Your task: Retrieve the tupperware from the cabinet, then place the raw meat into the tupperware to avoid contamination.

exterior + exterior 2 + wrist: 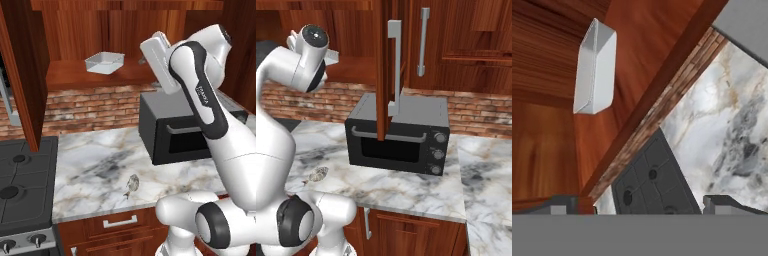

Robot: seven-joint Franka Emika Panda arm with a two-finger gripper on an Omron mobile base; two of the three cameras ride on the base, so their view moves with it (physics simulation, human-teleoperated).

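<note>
Pale tupperware (105, 62) on cabinet (90, 75) shelf; end effector (642, 204) spread.

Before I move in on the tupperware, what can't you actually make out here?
- End effector: hand view's bottom edge crops its tips; the arm hides it in the right base view.
- Tupperware: contents unreadable, rim hides the floor.
- Raw meat: too small for detail.
- Cabinet: upper part cut off.
</note>
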